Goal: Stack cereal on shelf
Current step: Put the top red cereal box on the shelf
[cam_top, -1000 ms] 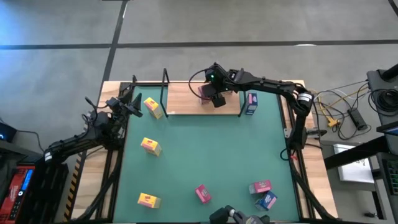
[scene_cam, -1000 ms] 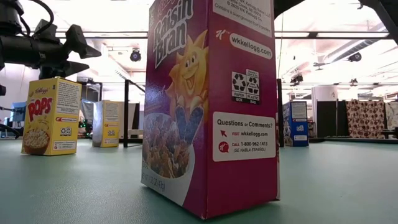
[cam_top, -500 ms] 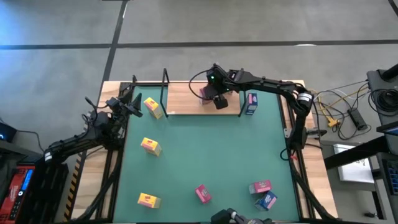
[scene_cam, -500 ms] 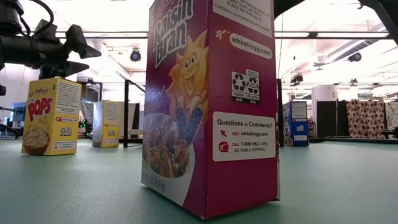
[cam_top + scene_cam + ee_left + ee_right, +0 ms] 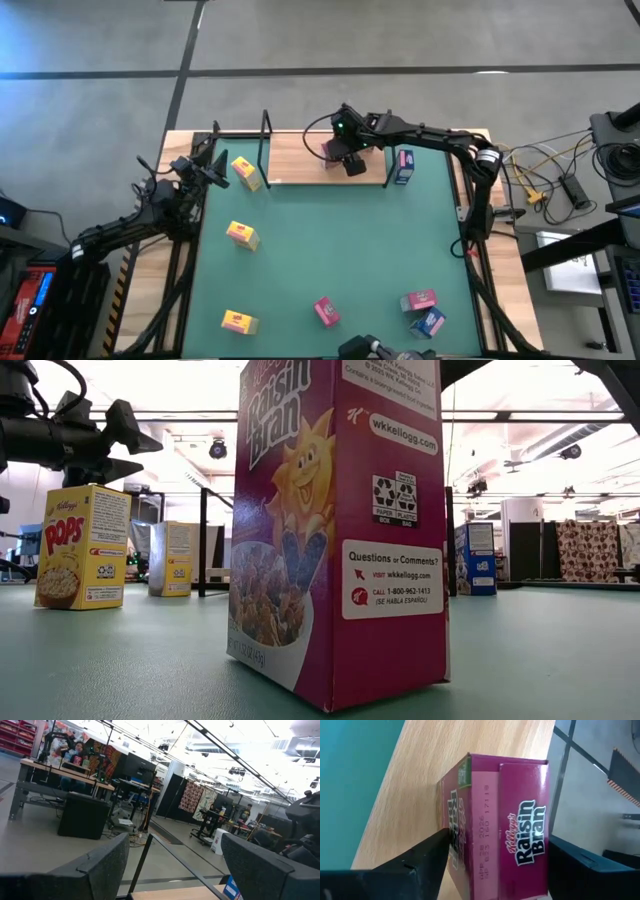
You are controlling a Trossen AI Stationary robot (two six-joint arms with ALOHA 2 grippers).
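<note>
The right tool stands over the shelf at twelve o'clock, its fingers straddling the pink cereal box across its narrow side, not clearly gripping.

two dark jointed arms — black cables, green light

Green table bears scattered cereal boxes; wooden shelf seemingly holds a pink box.

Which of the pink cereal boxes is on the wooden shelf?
The pink box between the right gripper fingers; it sits on the shelf. The other two pink boxes stand on the green table.
</note>
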